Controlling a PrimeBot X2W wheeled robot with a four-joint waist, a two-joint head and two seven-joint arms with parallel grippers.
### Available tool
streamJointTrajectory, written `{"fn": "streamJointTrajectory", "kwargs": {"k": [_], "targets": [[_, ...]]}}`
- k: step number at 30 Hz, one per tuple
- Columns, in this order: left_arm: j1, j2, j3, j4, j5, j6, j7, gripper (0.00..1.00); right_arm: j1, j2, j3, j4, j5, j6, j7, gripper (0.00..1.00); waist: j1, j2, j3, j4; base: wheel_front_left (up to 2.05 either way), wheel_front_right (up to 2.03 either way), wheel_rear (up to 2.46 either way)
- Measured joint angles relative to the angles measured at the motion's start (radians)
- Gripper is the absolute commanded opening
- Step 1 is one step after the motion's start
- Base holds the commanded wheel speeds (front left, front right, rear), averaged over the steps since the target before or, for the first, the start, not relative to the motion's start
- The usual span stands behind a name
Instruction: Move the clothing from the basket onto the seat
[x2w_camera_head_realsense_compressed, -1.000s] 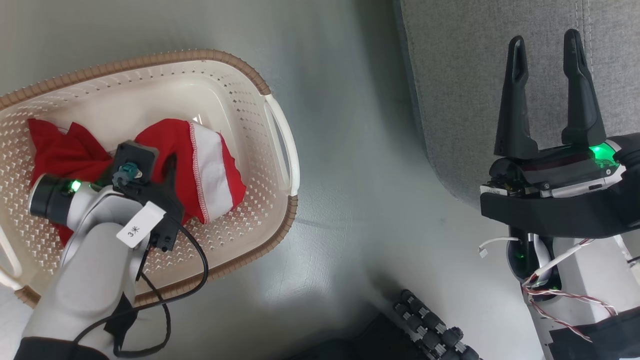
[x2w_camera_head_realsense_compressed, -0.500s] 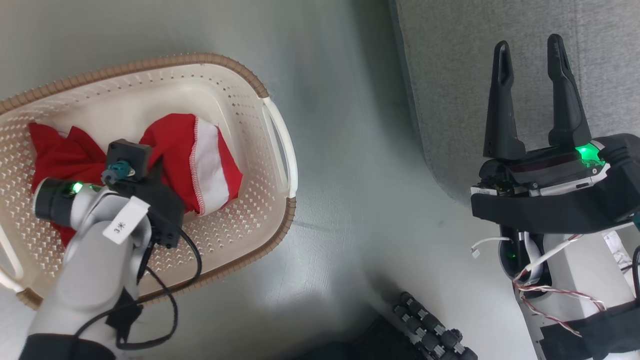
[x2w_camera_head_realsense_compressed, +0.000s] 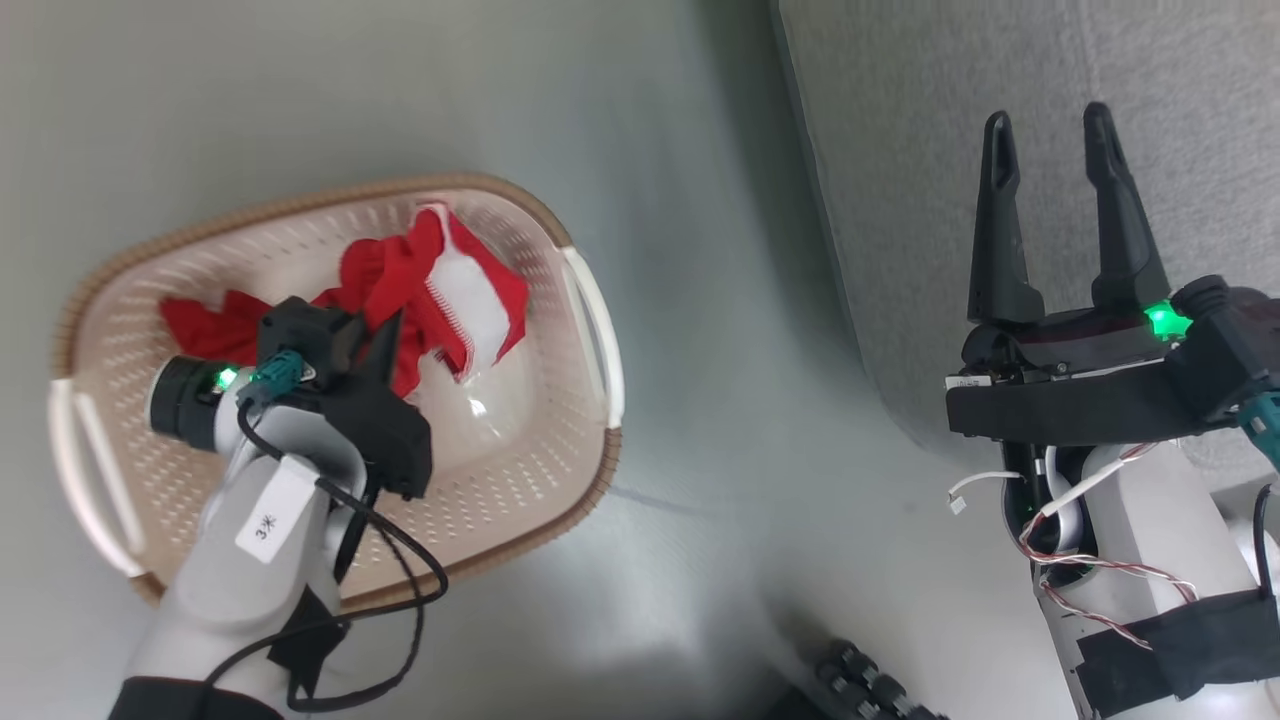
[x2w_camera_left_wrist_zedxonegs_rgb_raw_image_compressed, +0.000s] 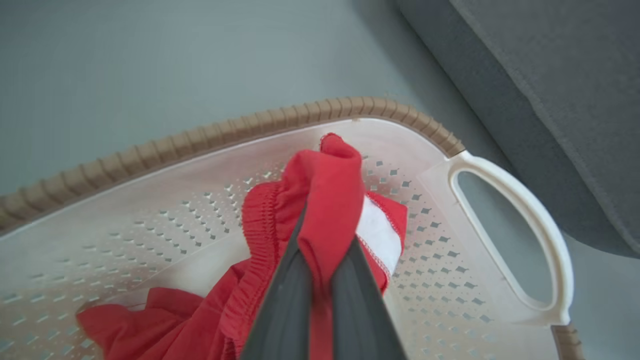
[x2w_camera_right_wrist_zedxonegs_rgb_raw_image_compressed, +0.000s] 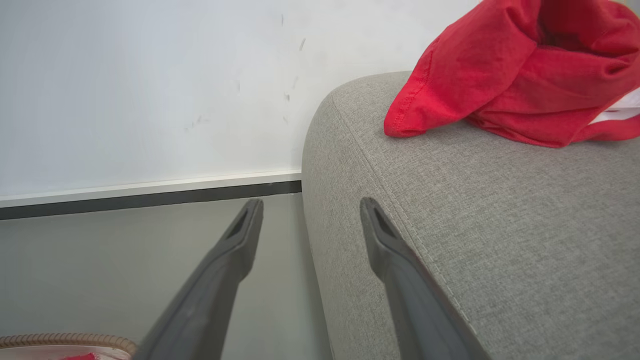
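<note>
Since the clothing (x2w_camera_left_wrist_zedxonegs_rgb_raw_image_compressed: 330, 185) looks limp and light, my left claw (x2w_camera_left_wrist_zedxonegs_rgb_raw_image_compressed: 324, 255) clamps a bunched fold (the gathered hem should slip less); my right claw (x2w_camera_head_realsense_compressed: 1045, 118) gapes empty.

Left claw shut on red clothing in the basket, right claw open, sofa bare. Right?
No: the sofa isn't bare; a red garment lies on it, per the right wrist view. The left claw is shut on red clothing in the basket, and the right claw is open.
</note>
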Motion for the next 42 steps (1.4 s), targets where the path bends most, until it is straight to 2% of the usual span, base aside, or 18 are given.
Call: {"fn": "streamJointTrajectory", "kwargs": {"k": [4, 14, 28, 42], "targets": [[0.006, -0.016, -0.001, -0.035, -0.012, -0.008, -0.022, 0.0, -0.004, 0.0, -0.007, 0.044, -0.002, 0.014, 0.0, 1.0, 0.0, 0.0, -0.065, 0.028, 0.0, 0.0, 0.0], [0.022, -0.012, -0.019, -0.129, -0.016, -0.016, -0.039, 0.0, -0.005, -0.001, -0.02, 0.126, -0.009, 0.037, 0.0, 1.0, 0.0, 0.0, -0.207, 0.086, 0.0, 0.0, 0.0], [0.025, 0.023, -0.016, -0.253, -0.059, -0.018, -0.039, 0.0, 0.005, 0.0, -0.011, 0.242, -0.016, 0.077, 0.0, 1.0, 0.0001, 0.0, -0.418, 0.151, 0.0, 0.0, 0.0], [0.128, 0.03, -0.011, -0.307, -0.106, -0.025, -0.039, 0.0, 0.071, 0.0, 0.023, 0.354, -0.032, 0.116, 0.0, 1.0, 0.0, -0.0001, -0.63, 0.198, 0.0, 0.0, 0.0]]}}
